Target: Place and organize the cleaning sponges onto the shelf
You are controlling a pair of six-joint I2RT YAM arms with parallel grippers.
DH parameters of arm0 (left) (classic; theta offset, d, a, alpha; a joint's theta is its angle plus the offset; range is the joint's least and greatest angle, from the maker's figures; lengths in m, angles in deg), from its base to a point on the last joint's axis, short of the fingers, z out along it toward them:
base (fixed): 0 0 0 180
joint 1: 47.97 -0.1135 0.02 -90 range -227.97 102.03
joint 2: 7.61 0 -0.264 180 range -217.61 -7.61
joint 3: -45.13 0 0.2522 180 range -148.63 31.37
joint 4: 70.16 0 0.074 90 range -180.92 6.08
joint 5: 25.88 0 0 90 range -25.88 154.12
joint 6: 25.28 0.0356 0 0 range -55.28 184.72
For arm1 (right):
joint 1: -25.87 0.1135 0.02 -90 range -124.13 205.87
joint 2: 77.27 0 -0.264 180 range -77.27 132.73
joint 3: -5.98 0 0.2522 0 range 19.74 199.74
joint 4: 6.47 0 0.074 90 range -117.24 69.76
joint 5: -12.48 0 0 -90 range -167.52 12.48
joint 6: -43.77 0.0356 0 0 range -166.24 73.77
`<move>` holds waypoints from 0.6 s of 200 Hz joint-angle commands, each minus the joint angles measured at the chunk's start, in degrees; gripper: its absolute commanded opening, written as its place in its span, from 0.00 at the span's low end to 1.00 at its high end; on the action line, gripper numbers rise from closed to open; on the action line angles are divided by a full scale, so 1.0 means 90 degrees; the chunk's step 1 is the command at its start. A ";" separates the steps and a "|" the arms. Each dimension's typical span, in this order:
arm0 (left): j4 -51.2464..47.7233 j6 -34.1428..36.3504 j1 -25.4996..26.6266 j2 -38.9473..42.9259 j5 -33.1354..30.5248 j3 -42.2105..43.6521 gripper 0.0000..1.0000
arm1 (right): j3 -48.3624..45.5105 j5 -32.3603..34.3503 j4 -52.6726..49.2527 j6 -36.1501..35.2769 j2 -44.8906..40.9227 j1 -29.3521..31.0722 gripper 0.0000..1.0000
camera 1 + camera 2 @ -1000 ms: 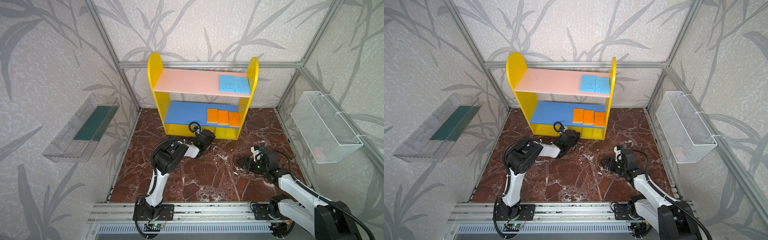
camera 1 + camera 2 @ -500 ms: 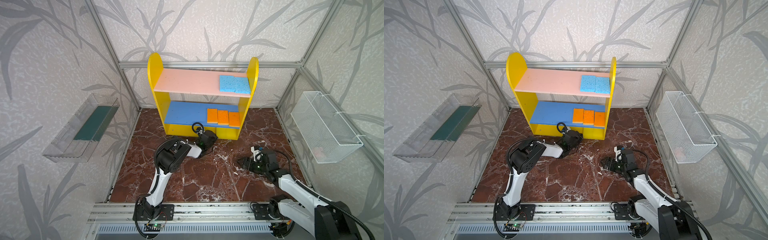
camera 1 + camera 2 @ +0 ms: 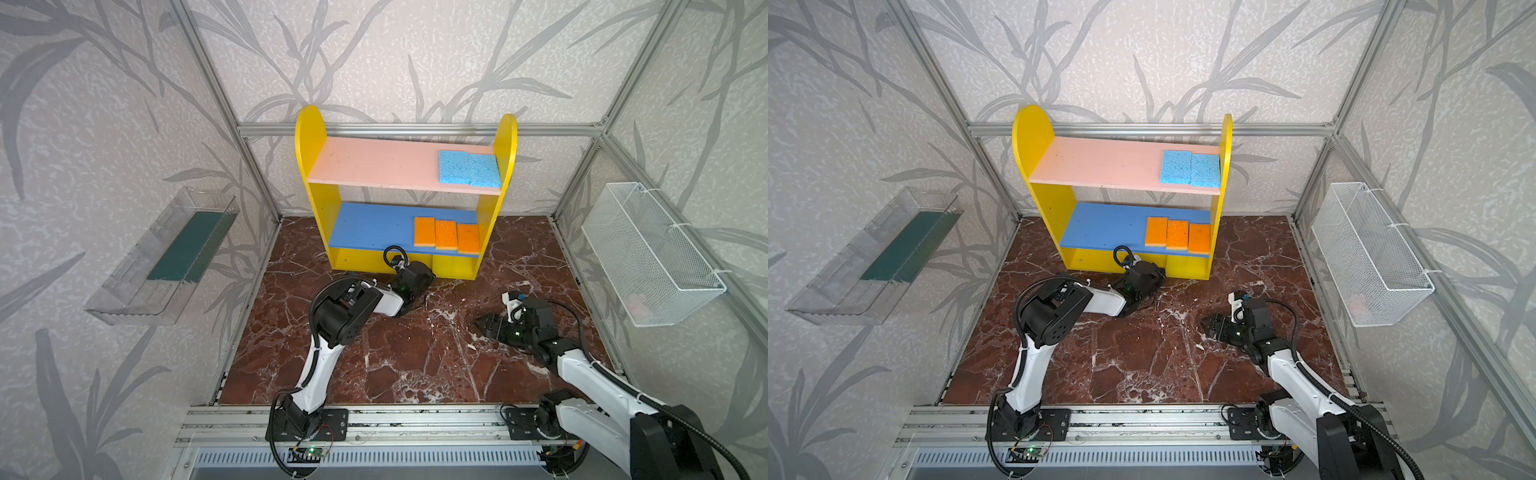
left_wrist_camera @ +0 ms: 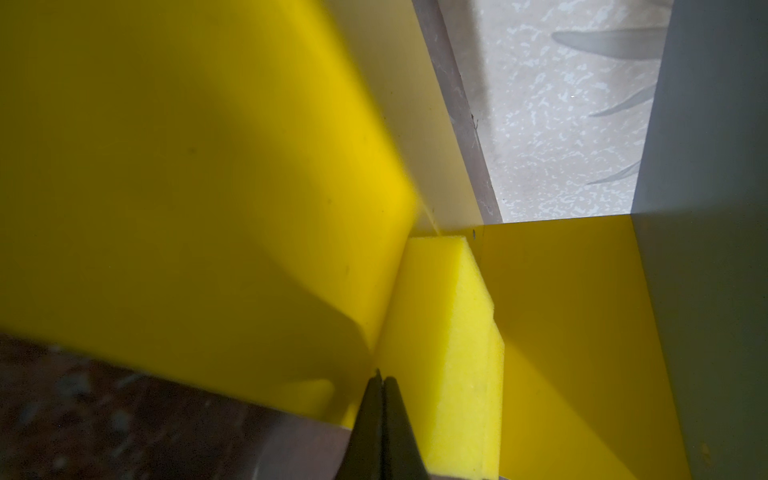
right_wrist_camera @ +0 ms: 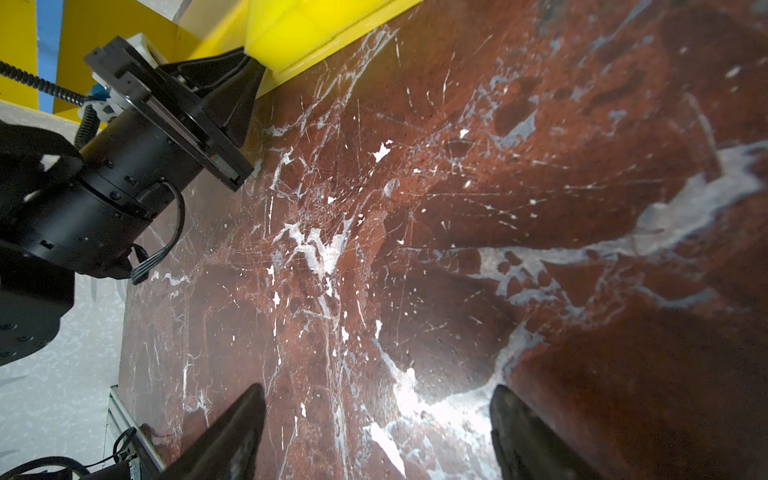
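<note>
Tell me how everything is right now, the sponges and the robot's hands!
Blue sponges: two, flat side by side on the pink board.
Orange sponges: three in a row on the blue board.
Yellow sponge: inside shelf's bottom, by left gripper.
Left gripper: shut, holding nothing.
Right gripper: open, empty.

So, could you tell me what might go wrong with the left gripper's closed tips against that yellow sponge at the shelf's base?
1. The left gripper is shut, its narrow tips against the yellow sponge at the base of the shelf; on soft foam they could slip off or twist it askew.
2. A hard push might shift the shelf, and the orange sponges lie at the front edge of the blue board, so they could slide off.
</note>
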 commanded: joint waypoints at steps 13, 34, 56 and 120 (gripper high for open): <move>-0.0011 -0.0037 -0.0089 0.0334 -0.0142 0.0287 0.00 | -0.0037 0.0053 -0.0015 -0.0017 -0.0131 0.0023 0.83; 0.0040 0.0017 -0.0125 0.0484 -0.0167 0.0494 0.00 | -0.0032 0.0067 -0.0036 -0.0008 -0.0177 0.0023 0.83; -0.0018 0.0186 -0.0144 0.0785 -0.0238 0.0769 0.00 | -0.0042 0.0116 -0.0048 0.0001 -0.0227 0.0028 0.83; -0.0669 0.1051 -0.0089 0.2275 -0.0318 0.1674 0.00 | 0.0129 0.0194 0.0006 0.0123 -0.0393 0.0023 0.83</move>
